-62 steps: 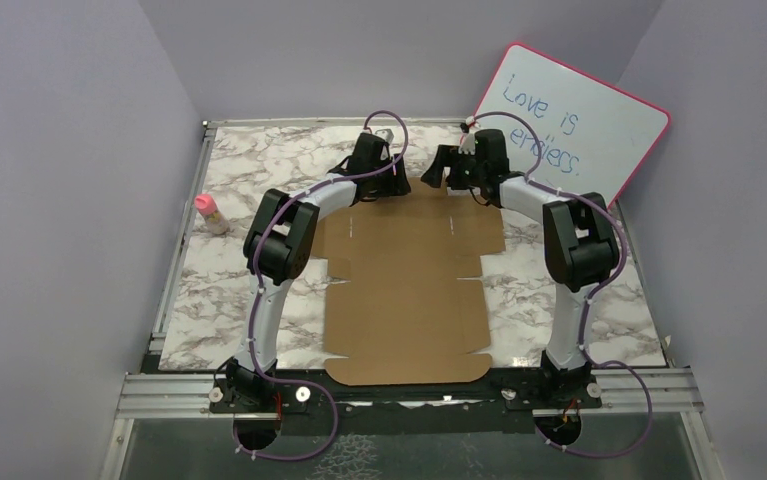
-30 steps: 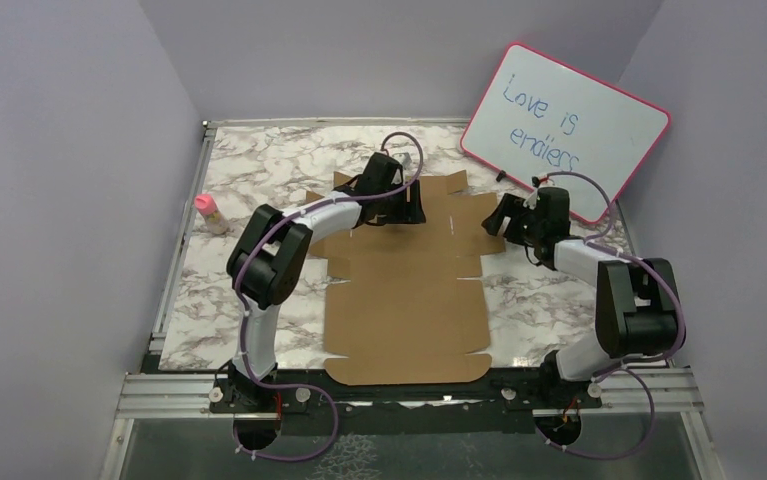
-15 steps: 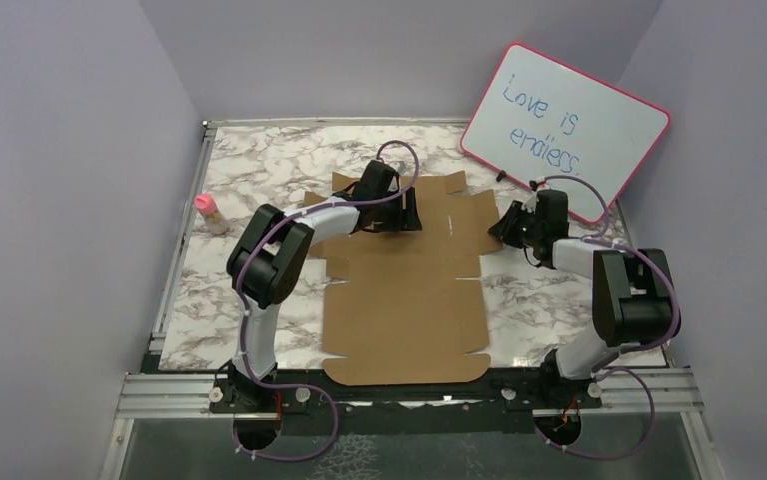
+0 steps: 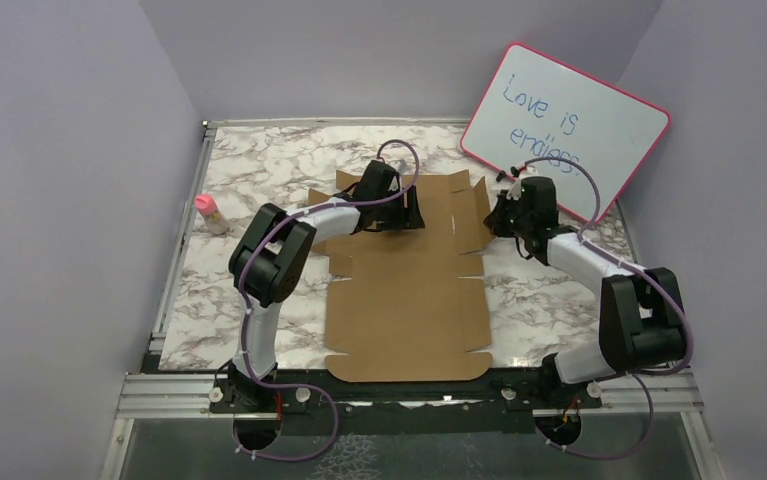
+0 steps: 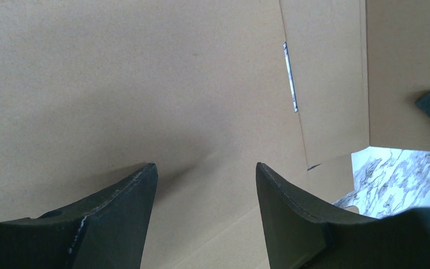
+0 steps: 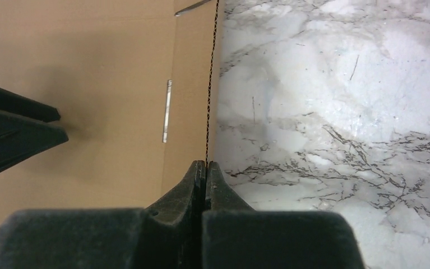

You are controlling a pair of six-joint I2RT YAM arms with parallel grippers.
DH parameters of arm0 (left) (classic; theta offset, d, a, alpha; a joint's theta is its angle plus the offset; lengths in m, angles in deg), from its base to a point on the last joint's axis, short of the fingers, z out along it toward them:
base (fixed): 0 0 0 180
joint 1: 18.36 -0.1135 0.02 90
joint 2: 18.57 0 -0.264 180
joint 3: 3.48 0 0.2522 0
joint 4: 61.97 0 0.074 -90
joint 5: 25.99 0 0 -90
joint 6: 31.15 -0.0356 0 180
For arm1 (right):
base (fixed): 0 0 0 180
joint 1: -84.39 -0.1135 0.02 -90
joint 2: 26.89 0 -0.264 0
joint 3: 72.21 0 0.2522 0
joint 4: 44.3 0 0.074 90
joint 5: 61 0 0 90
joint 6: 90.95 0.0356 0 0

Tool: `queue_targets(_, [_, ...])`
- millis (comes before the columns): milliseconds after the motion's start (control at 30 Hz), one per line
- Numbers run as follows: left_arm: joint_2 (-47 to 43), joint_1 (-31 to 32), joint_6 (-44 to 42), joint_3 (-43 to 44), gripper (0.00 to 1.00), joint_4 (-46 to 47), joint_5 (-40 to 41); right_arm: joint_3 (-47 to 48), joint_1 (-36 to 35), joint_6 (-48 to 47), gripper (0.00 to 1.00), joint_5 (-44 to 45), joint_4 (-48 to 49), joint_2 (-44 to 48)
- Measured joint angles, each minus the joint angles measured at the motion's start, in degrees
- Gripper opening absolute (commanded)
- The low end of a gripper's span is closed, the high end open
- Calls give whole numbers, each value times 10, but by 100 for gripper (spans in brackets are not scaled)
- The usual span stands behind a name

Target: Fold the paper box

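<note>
One plain brown cardboard box sheet [image 4: 404, 300], cut with flaps and slits, lies open and flat in the middle of the white marble desk [image 4: 259, 170]. Its far right flap is tipped up. The right jaws are pressed together on that flap's thin edge, pinching it. The left jaws are spread wide, low over the far middle of the sheet; I cannot tell if they touch it. A pink-framed whiteboard [image 4: 564, 130] leans at the far right. A small pink-capped bottle [image 4: 209, 213] stands near the left edge.
</note>
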Motion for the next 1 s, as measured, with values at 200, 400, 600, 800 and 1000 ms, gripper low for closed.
queue_targets(200, [1, 0, 7, -4, 67, 12, -2, 35, -86, -41, 1, 133, -57, 12])
queue_targets(400, [1, 0, 24, -24, 67, 56, -5, 80, -184, -78, 1, 263, -103, 9])
queue_targets(600, [1, -1, 41, -46, 67, 109, -14, 109, -257, -106, 1, 371, -124, -12])
queue_targets(800, [6, -1, 54, -52, 66, 134, -21, 147, -308, -120, 1, 456, -145, -59])
queue_targets(1000, [7, -3, 64, -65, 66, 162, -26, 195, -344, -124, 2, 532, -164, -115])
